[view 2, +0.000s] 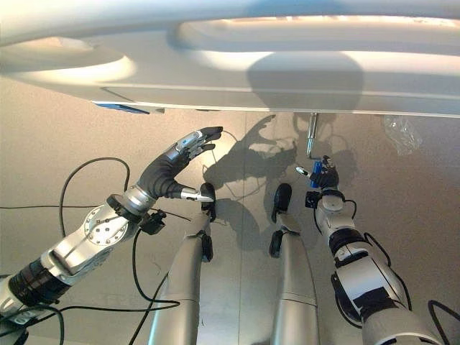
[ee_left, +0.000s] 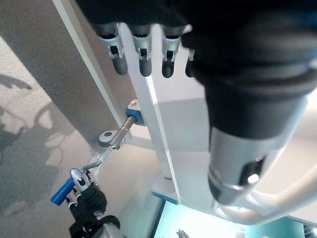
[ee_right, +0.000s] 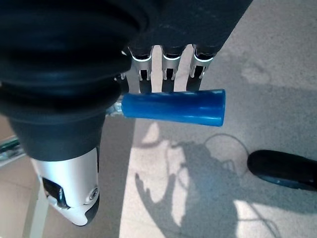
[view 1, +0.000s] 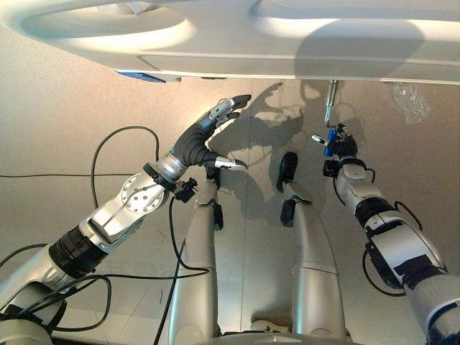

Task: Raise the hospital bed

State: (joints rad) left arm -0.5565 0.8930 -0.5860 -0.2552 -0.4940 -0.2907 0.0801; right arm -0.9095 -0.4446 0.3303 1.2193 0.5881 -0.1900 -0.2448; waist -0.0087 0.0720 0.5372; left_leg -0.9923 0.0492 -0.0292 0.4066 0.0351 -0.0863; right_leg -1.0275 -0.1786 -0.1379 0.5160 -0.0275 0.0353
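The white hospital bed (view 1: 287, 43) spans the top of the eye views. From under its edge a metal crank rod (view 1: 330, 97) hangs down and ends in a blue handle (view 1: 328, 144). My right hand (view 1: 345, 149) is open at that blue handle (ee_right: 173, 106), its fingers behind it. The left wrist view also catches the handle (ee_left: 63, 191) and the rod (ee_left: 116, 139) leading into the bed frame. My left hand (view 1: 208, 129) is raised below the bed's edge, well left of the crank, fingers straight and touching nothing.
A crumpled piece of clear plastic (view 1: 411, 100) lies on the beige floor to the right of the crank. A blue label (view 1: 140, 75) sits under the bed edge at the left. Bare floor (view 1: 57, 129) stretches under and left of my left arm.
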